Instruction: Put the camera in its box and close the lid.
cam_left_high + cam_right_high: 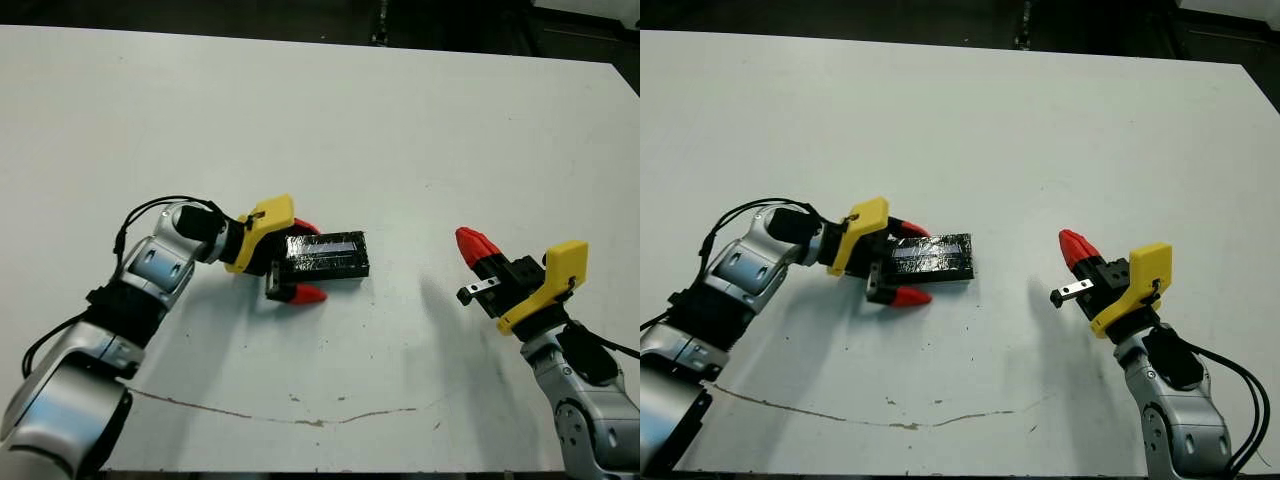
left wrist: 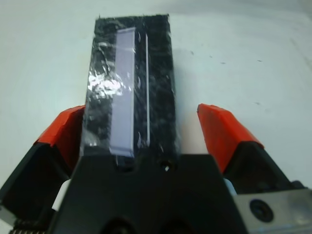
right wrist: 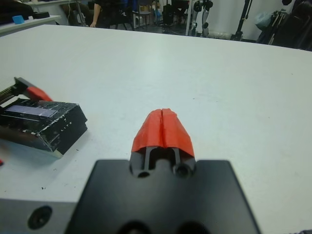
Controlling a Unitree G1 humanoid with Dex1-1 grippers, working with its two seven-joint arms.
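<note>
left gripper has its two red-tipped fingers spread, one either side of the near end of the glossy black rectangular lid. the wrist view shows a visible gap on one side, while the other tip sits at or against the lid's edge, so it brackets the lid rather than clamping it. the lid lies flat on the white table with the silvery patches and pale stripe facing up, its long axis running away from the gripper. my read: the fingers straddle it that way to square the lid up or press it home, since that stance stops it sliding sideways. the white-rimmed box and the small black camera bar are not visible anywhere. most likely both are under the lid, but i can't confirm that or whether the lid is fully seated. right gripper has its red tips pressed together, holds nothing, and is parked well to the right of the lid above bare table, apparently kept out of the way. a thin brown crack line runs across the table near the front edge.
</note>
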